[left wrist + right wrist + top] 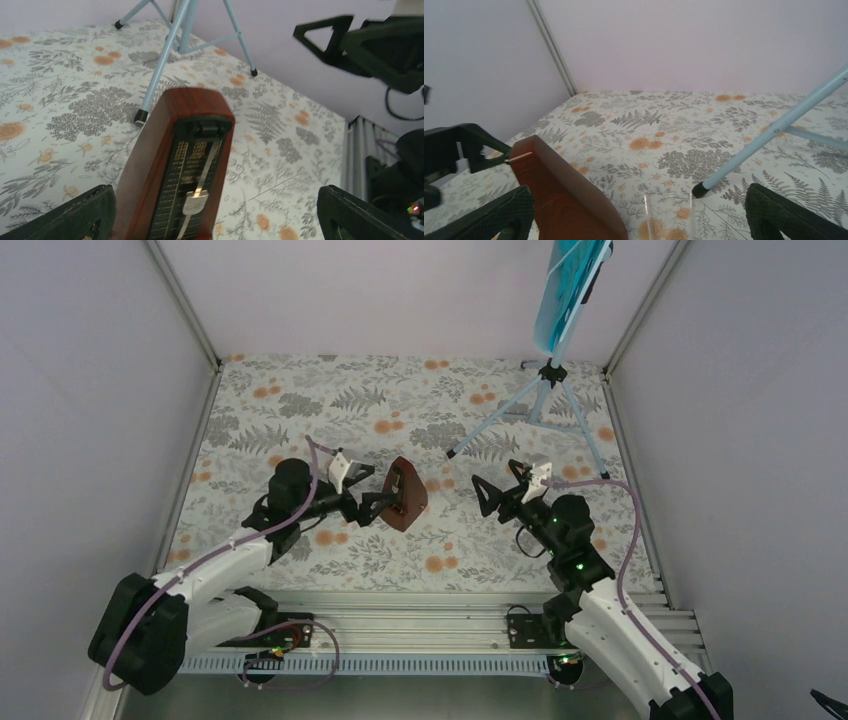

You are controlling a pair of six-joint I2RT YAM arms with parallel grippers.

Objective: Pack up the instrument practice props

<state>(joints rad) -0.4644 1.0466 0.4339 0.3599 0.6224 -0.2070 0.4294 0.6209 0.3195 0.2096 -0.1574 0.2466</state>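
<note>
A floral tablecloth (300, 400) covers the table, its pale ground printed with grey ferns and leaf sprays and scattered orange blossoms; it lies flat and reaches the foot of the walls on three sides; a plain lilac back wall (380, 290) closes the far side, with a matching left panel (80, 420) and right panel (760, 440); a silver left corner post (185, 305) and right corner post (647, 305) rise at the far corners; a ribbed aluminium rail (420, 618) runs along the near edge of the cloth.
</note>
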